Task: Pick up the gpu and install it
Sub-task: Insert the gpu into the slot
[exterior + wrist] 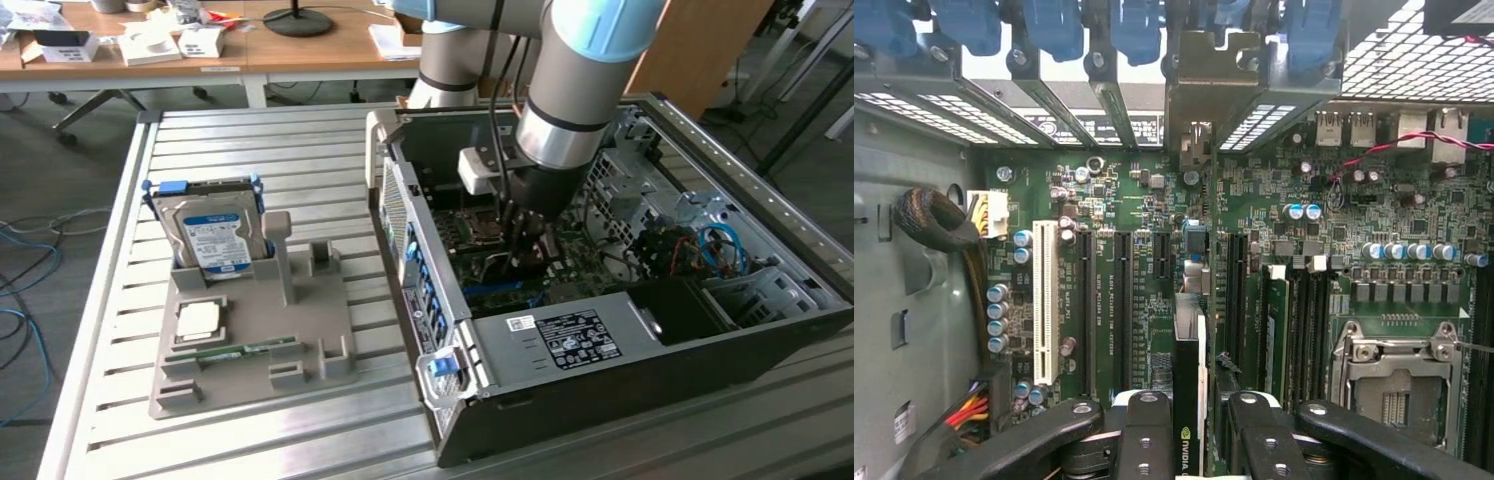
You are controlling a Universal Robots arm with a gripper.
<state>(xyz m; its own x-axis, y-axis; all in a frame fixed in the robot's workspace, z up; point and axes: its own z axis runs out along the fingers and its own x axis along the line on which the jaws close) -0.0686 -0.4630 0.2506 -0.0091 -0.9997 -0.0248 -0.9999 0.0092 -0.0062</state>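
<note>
On the exterior view's left, the grey holder [247, 335] carries a hard drive [214, 230] standing upright and a memory stick [234, 352] lying flat. To its right sits the open case [627, 330], where the arm [587, 70] reaches straight down into it and the gripper [527, 255] hangs just above the motherboard [561, 260].

In the wrist view the gpu [1187, 395] is seen edge-on, a thin card with a black face and a pale strip, pinched between the 2 black fingers [1149, 430]. The jaws are clamped on the gpu from both flat sides. Its metal bracket [1197, 90] reaches toward the slot covers at the case's rear wall.

The step in hand looks like seating the card. To do it well, I judge the card's lower edge must stay parallel to the long black slot [1122, 300] under it, with the bracket lined up in its rear opening before any push. Pressure should go straight toward the board, evenly along the card, since a tilted card would catch on 1 end of the slot.

The card's long axis runs along the slots, from the gripper toward the rear wall, bracket end leading. The card stands on edge, square to the board. Whether its edge connector already touches the slot cannot be told.
</note>
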